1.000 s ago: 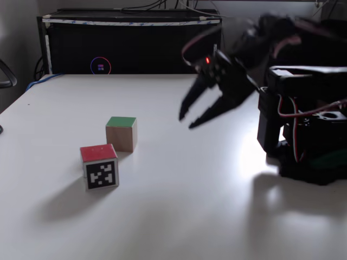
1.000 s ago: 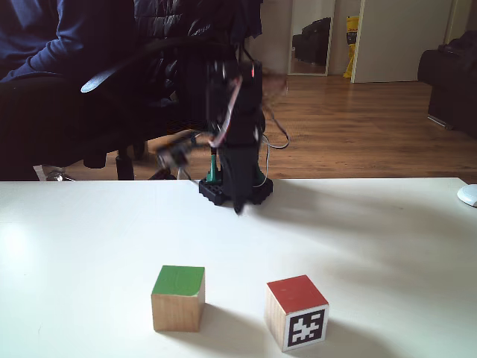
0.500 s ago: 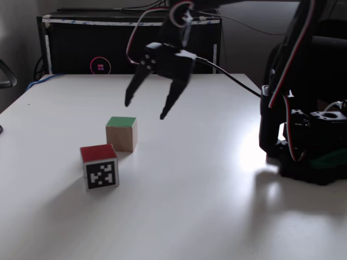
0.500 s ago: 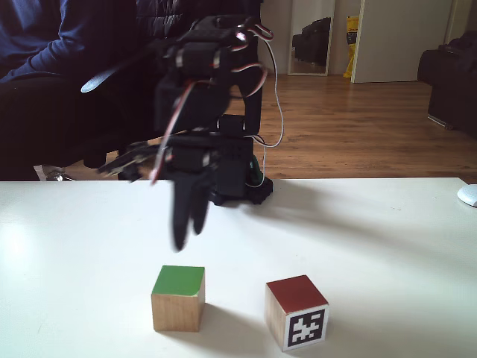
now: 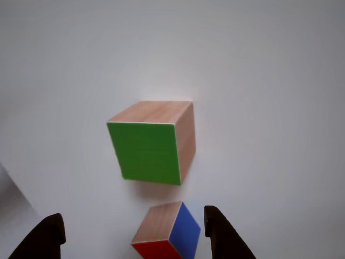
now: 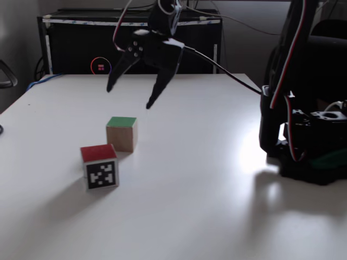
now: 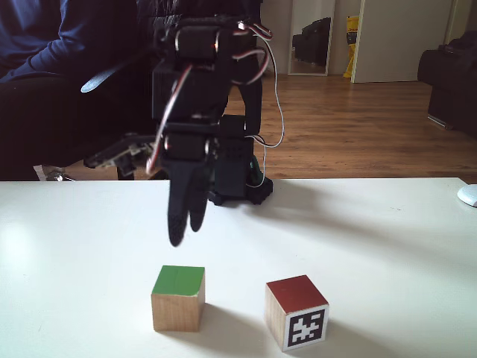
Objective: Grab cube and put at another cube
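Above the counter (image 6: pixel 206 179) the tool (image 6: pixel 128 96) hangs spread and empty over the cube (image 6: pixel 121 133), which sits just beside another cube (image 6: pixel 100 166); I judge a crooked descent could clip its edge and knock it into that neighbour

No legible text, brand or number; sole marking: black-and-white square code pattern on side face of another cube (image 6: pixel 100 167), seen in both fixed views.

You see a white matte tabletop (image 7: pixel 387 246), brown wooden plank floor (image 7: pixel 350 127), white closed door (image 7: pixel 399 37), black cabinet (image 6: pixel 76 46) behind.
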### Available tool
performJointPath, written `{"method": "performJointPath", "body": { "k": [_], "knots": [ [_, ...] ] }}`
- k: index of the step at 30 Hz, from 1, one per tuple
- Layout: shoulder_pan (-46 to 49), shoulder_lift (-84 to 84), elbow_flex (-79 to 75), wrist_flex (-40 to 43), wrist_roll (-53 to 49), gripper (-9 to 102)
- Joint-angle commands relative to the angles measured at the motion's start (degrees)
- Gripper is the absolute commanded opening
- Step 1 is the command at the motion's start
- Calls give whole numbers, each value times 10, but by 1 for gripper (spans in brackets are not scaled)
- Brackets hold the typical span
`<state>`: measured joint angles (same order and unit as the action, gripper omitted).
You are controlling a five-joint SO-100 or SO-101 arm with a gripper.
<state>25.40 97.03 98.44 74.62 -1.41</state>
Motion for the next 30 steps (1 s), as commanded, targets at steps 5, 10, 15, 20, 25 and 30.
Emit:
{"method": "performJointPath", "body": {
  "k": [5,10,15,20,25,30],
  "knots": [
    [-3,-87,-90,-4,-7,41],
    [5,-156,-145,1,-10,41],
    [6,-189,-152,0,-20,40],
    [9,-225,-156,-8,-29,39],
    [17,-252,-162,-20,-32,37],
    [25,-265,-167,-28,-36,35]
  ]
}}
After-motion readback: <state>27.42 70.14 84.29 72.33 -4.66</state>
